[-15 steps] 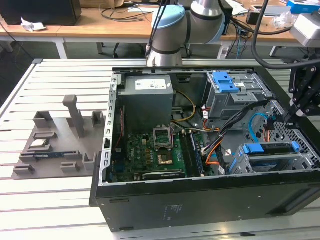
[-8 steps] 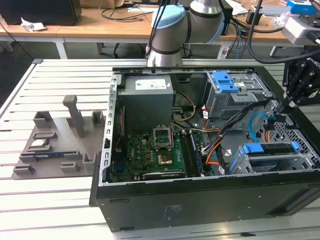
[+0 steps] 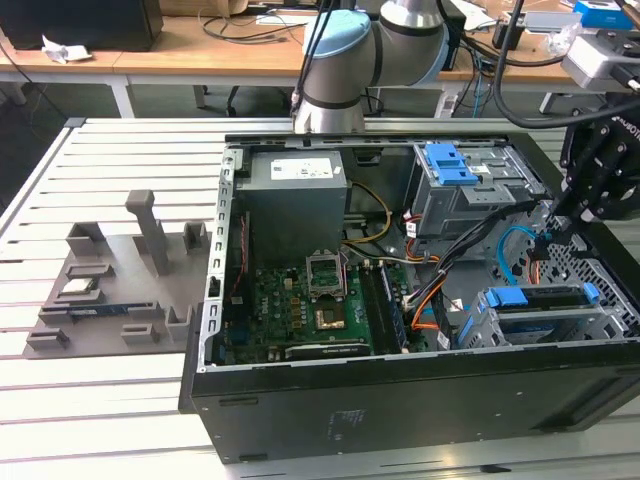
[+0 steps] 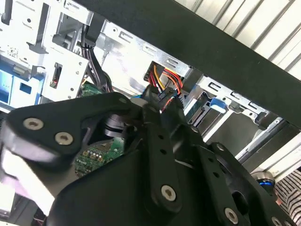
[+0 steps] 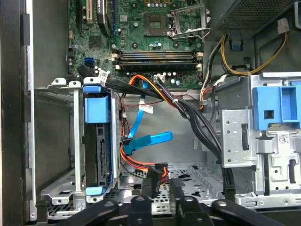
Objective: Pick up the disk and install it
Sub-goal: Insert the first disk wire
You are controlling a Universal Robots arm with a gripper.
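Note:
The disk (image 3: 538, 300) stands on edge in the metal drive cage (image 3: 590, 325) at the case's front corner, on the exterior view's right. In the first wrist view, the disk (image 5: 102, 150) shows its dark connector edge between blue plastic rails. My gripper (image 3: 552, 218) hangs just beyond the cage, over the case's edge. Its black fingers (image 5: 181, 197) are partly open near a black cable connector (image 5: 154, 179) with red and orange wires. That connector (image 4: 162, 92) lies below my gripper (image 4: 160, 102), a short way from the disk's edge.
The open case holds a grey power-supply box (image 3: 295, 190), a green motherboard (image 3: 310, 310) and a second bay with a blue latch plate (image 5: 275, 106). Black cable bundles (image 5: 188, 117) and a blue flat cable (image 5: 150, 140) cross the gap. A grey fixture (image 3: 110, 290) lies on the exterior view's left.

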